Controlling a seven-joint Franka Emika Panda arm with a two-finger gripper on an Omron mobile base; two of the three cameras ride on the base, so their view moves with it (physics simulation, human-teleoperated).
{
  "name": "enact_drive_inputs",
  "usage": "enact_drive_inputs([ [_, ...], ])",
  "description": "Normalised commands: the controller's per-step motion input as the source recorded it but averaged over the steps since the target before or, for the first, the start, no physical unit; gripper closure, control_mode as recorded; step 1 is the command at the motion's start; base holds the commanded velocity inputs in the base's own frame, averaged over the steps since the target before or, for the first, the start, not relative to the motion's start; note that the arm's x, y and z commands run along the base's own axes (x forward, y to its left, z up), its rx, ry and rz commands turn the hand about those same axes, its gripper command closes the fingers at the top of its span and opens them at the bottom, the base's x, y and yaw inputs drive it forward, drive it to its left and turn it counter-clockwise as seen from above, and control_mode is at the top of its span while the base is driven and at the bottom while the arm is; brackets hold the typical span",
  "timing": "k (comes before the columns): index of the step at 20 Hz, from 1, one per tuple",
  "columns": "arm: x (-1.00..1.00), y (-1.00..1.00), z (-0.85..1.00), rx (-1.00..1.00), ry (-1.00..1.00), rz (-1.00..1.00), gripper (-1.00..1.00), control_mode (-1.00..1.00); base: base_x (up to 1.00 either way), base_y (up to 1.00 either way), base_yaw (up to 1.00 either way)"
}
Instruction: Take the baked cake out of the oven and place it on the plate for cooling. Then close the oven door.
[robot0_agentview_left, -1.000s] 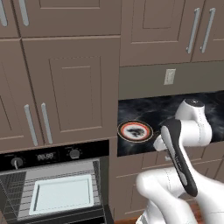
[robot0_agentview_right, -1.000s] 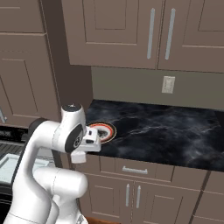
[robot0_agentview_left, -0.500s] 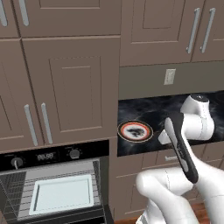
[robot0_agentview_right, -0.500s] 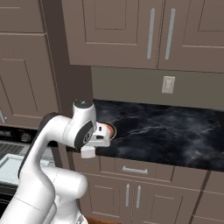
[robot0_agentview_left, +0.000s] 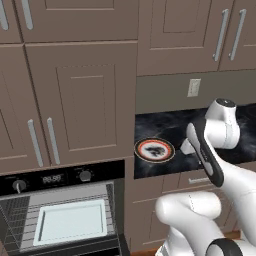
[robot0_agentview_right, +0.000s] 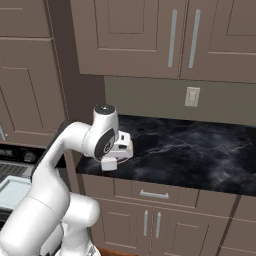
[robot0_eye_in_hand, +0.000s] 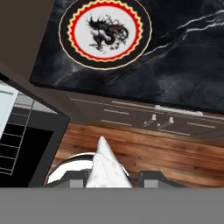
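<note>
Near the worktop's left edge, left base view, sits the plate (robot0_agentview_left: 154, 149). Right base view: gripper (robot0_agentview_right: 116, 156) above that edge. Hand view: it pinches the baked cake (robot0_eye_in_hand: 106, 168); releasing short drops it floorward.

Arm bent sharply at elbow, forearm raised, wrist turned downward. Gripper (robot0_eye_in_hand: 114, 177) points down, jaws partly closed on the baked cake (robot0_eye_in_hand: 106, 165), a white wedge between the finger tips (robot0_eye_in_hand: 151, 177).

no legible text or labels
</note>
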Motion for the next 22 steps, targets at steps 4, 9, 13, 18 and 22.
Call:
enact_drive_inputs([
  [4, 0.42, -0.23, 0.05, 0.00, -0.04, 0.07, 1.00, -1.00, 0.00, 0.00, 0.00],
  [9, 0.48, -0.15, 0.00, 0.00, 0.00, 0.10, 1.00, -1.00, 0.00, 0.00, 0.00],
  [13, 0.52, -0.09, 0.00, 0.02, 0.00, 0.12, 1.00, -1.00, 0.00, 0.00, 0.00],
  [18, 0.53, -0.06, 0.00, 0.02, 0.00, 0.14, 1.00, -1.00, 0.00, 0.00, 0.00],
  [22, 0.48, 0.00, -0.05, 0.00, 0.00, 0.14, 1.00, -1.00, 0.00, 0.00, 0.00],
])
